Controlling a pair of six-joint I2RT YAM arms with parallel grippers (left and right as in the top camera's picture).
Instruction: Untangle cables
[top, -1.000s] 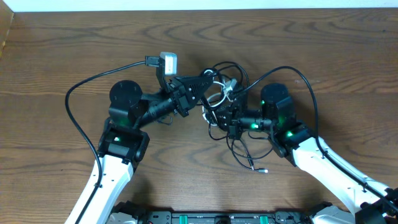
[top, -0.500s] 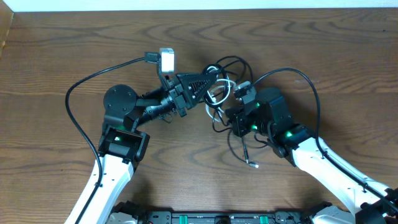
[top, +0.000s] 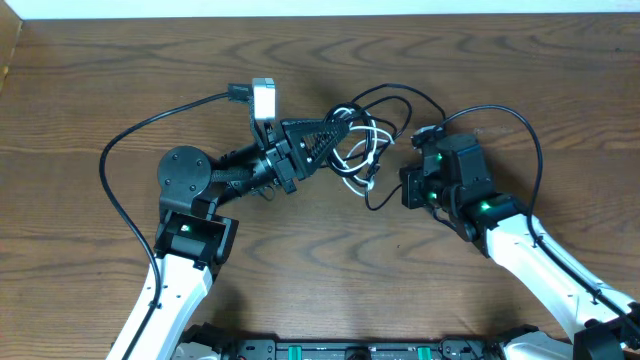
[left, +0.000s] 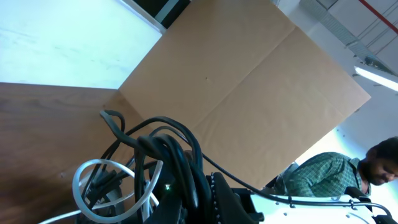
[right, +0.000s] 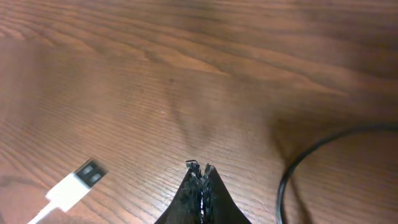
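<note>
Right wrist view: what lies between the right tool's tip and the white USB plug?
Only bare tabletop separates the right tool from the white USB plug; the right wrist view shows it.

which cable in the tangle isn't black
The white cable, looped through the middle of the tangle with its flat plug hanging above the table. The other tangled cords are black cables.

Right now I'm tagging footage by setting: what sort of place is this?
Probably a robotics lab or workshop: a wooden table, a large cardboard screen beyond it, and exposed ceiling pipes with a strip light overhead.
</note>
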